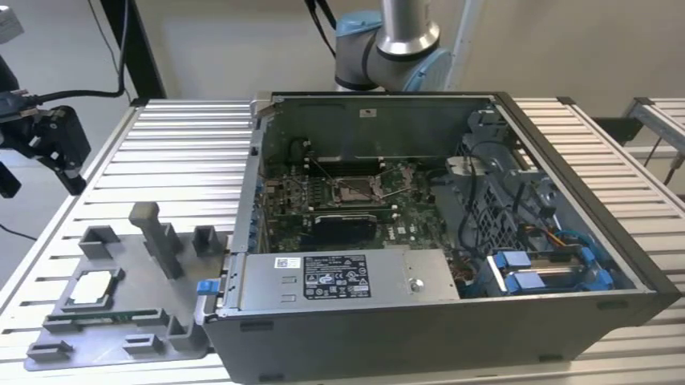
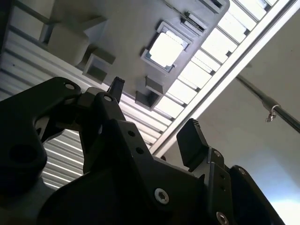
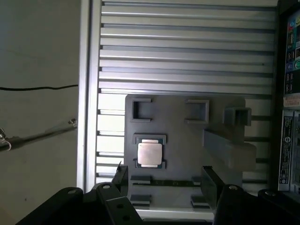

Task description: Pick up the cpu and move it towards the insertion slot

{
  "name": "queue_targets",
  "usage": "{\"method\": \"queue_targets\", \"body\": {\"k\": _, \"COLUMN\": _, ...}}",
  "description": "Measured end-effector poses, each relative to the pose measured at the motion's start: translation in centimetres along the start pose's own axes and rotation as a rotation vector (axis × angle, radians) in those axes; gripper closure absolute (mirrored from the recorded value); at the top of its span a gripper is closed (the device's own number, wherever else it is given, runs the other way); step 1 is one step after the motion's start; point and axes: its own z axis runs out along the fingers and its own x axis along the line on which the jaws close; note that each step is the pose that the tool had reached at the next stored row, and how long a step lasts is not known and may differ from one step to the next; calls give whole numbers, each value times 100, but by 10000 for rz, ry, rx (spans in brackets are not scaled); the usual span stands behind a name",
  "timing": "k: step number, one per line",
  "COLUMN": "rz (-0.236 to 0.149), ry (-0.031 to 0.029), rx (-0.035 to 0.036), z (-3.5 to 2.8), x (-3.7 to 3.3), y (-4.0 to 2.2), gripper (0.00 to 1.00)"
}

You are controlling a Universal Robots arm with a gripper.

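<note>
Cpu (image 3: 150,153) flat in grey tray (image 3: 178,122) nest, prob. light, stiff, fragile underneath: grip opposite edges; gripper (image 3: 164,180) wide open, empty.

cpu (image 1: 91,287): you are seeing it lying in a recess of the fixture plate (image 1: 139,303), near the bench's (image 1: 182,144) front corner at the exterior view's left.
fixture plate: lying on the bench, just beside the computer case (image 1: 428,329).
insertion slot (image 1: 354,189): sitting inside the case, well apart from the cpu.
gripper (image 1: 48,144): hanging over the bench's edge, behind the plate.
</note>
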Motion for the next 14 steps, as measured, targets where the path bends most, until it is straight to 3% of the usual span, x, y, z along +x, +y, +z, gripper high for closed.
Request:
{"method": "queue_targets", "body": {"k": 5, "rz": -2, "ry": -30, "rx": 9, "z": 48, "x": 4, "y": -2, "gripper": 0}}
{"method": "queue_targets", "body": {"k": 9, "rz": -2, "ry": -29, "rx": 75, "z": 110, "x": 4, "y": -4, "gripper": 0}}
{"method": "queue_targets", "body": {"k": 14, "rz": -3, "ry": -30, "rx": 94, "z": 197, "x": 4, "y": -7, "gripper": 0}}
